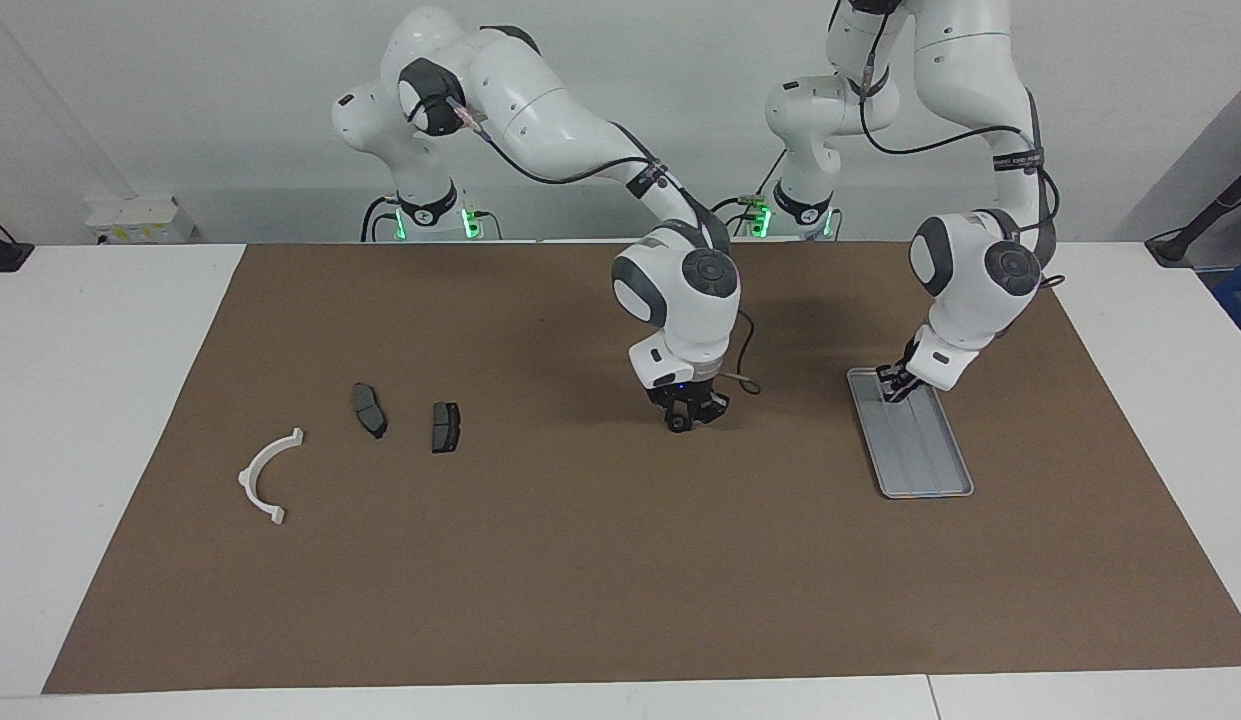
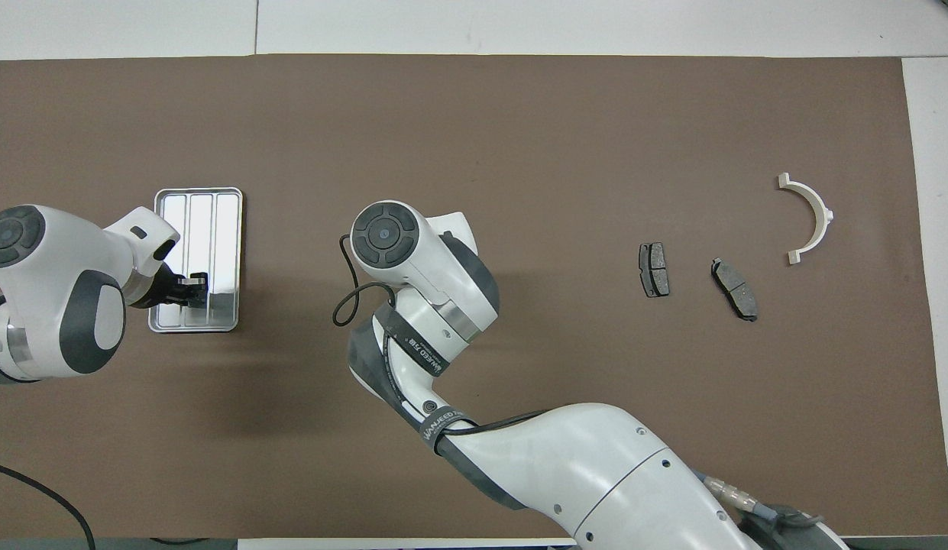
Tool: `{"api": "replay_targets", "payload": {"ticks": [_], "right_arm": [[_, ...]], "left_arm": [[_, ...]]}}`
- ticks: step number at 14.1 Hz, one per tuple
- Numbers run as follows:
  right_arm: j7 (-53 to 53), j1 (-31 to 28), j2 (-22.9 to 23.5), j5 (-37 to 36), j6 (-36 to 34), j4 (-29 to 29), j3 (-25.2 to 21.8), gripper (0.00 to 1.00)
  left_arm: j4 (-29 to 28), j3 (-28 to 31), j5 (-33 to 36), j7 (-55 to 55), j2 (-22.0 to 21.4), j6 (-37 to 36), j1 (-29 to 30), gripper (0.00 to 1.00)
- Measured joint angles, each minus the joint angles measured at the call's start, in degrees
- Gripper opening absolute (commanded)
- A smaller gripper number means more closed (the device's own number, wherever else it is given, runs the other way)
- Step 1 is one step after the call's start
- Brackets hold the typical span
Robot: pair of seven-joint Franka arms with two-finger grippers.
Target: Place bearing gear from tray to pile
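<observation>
The silver-grey tray (image 1: 925, 455) lies on the brown mat toward the left arm's end; it also shows in the overhead view (image 2: 214, 221) and looks bare. No bearing gear shows in it or on the open mat. My left gripper (image 1: 894, 388) is low over the tray's end nearer the robots (image 2: 192, 289). My right gripper (image 1: 688, 415) hangs just above the middle of the mat; in the overhead view its own wrist hides it. The pile lies toward the right arm's end: a white semicircular bracket (image 1: 265, 478) and two dark pads (image 1: 369, 410) (image 1: 445, 427).
The brown mat (image 1: 580, 580) covers most of the white table. The bracket (image 2: 813, 218) and the pads (image 2: 655, 270) (image 2: 735, 288) lie spread apart. A loose cable (image 2: 344, 298) loops beside the right wrist.
</observation>
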Motion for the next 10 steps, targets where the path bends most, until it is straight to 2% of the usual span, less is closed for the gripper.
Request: {"api": "replay_targets", "payload": {"ticks": [3, 6, 8, 10], "right_arm": [[-3.0, -2.1, -0.5, 0.0, -5.3, 4.0, 0.0, 0.00], [-11.7, -6.1, -4.3, 0.1, -12.4, 7.4, -0.1, 0.00], [-22.5, -10.7, -8.4, 0.4, -18.1, 7.9, -0.1, 0.00], [-34.3, -15.8, -11.6, 0.7, -22.3, 7.9, -0.1, 0.00]], "left_arm": [[1.0, -0.6, -0.2, -3.0, 0.0, -0.9, -0.1, 0.08], [7.3, -1.2, -3.3, -7.6, -0.1, -7.4, -1.9, 0.08], [11.8, -1.3, -4.3, -15.8, -0.1, -10.5, -6.1, 0.08], [13.9, -1.5, -4.3, -26.5, 0.2, -10.4, -12.4, 0.08]]}}
